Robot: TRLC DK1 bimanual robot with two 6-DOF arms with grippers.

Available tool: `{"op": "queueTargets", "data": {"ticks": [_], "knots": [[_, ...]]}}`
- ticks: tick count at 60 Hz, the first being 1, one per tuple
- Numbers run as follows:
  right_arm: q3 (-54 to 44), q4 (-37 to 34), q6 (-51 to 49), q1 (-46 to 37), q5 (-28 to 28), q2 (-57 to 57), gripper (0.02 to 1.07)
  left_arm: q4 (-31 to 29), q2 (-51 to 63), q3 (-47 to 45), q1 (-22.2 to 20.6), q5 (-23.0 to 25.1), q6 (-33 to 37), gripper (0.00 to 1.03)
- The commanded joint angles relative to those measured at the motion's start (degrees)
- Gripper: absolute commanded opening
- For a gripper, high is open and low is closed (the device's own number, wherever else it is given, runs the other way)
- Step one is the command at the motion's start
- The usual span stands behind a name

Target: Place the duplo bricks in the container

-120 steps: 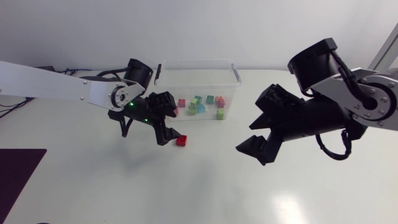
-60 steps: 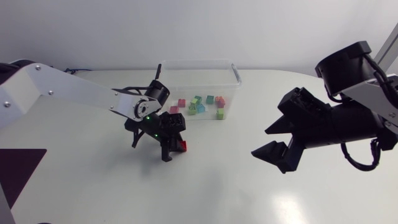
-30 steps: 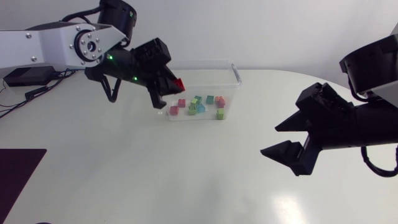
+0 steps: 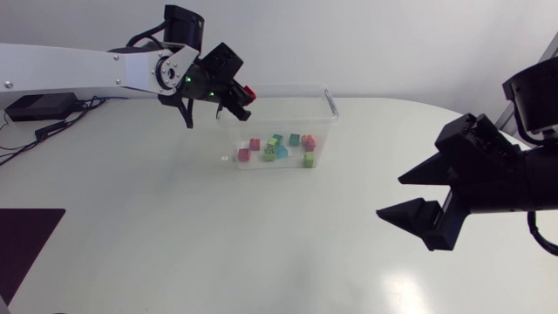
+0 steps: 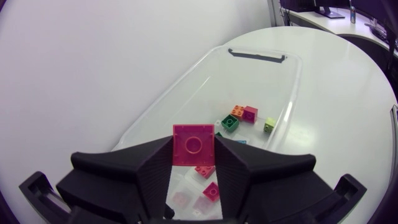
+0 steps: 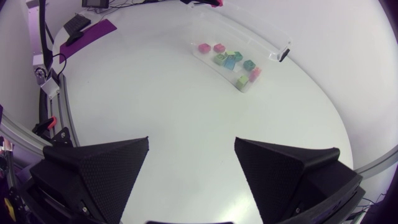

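Observation:
My left gripper (image 4: 241, 98) hangs over the left end of the clear plastic container (image 4: 328, 98), shut on a red duplo brick (image 4: 249, 92). In the left wrist view the red brick (image 5: 194, 144) sits clamped between the two black fingers, above the container (image 5: 186, 96). Several bricks (image 4: 281, 149) in pink, green, blue and red lie on the container's floor, and they show as small bricks (image 5: 241, 116) ahead of the gripper. My right gripper (image 4: 420, 191) stands open over the table's right side, holding nothing (image 6: 191, 158).
A purple mat (image 4: 22, 235) lies at the table's near left corner. A black box (image 4: 28, 106) with cables sits at the far left. The container's black handle clip (image 4: 331, 100) is on its right end.
My left arm closed on the red brick on the table, lifted it and carried it back over the container's left end. My right arm has drawn away to the right.

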Motion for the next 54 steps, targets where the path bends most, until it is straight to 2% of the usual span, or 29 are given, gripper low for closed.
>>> {"op": "queueTargets", "data": {"ticks": [1, 5, 10, 20, 35, 41, 47, 54], "knots": [[-0.4, -0.9, 0.7, -0.3, 0.0, -0.6, 1.02, 0.8, 2.6, 2.7, 0.5, -1.2, -2.9, 0.49], [-0.2, -1.3, 0.8, -0.3, 0.1, -0.9, 1.02, 1.4, 2.6, 3.1, 0.5, -1.8, -4.0, 0.82], [0.1, -1.7, 0.8, -0.3, 0.1, -1.2, 1.02, 2.4, 1.1, 3.2, 0.7, -2.7, -6.3, 0.98], [0.7, -1.1, 1.6, -0.5, 0.9, -2.3, 1.02, 2.5, -4.0, 1.7, 0.8, -5.3, -9.6, 0.99], [-0.6, 4.8, 4.3, -5.0, 3.6, -6.0, 1.02, 3.4, -15.4, -5.9, 1.2, -12.6, -10.6, 0.99], [-2.5, 7.7, 4.9, -5.2, 9.0, -8.0, 1.02, 5.1, -20.5, -10.7, 2.4, -14.1, -11.7, 0.99], [-3.9, 9.8, 5.8, -5.3, 12.3, -10.1, 1.02, 6.7, -25.2, -15.2, 2.7, -17.7, -11.8, 0.98], [-5.4, 13.3, 6.3, -6.5, 14.3, -11.7, 1.02, 7.2, -30.6, -19.7, 3.6, -18.8, -11.9, 0.98]]}}
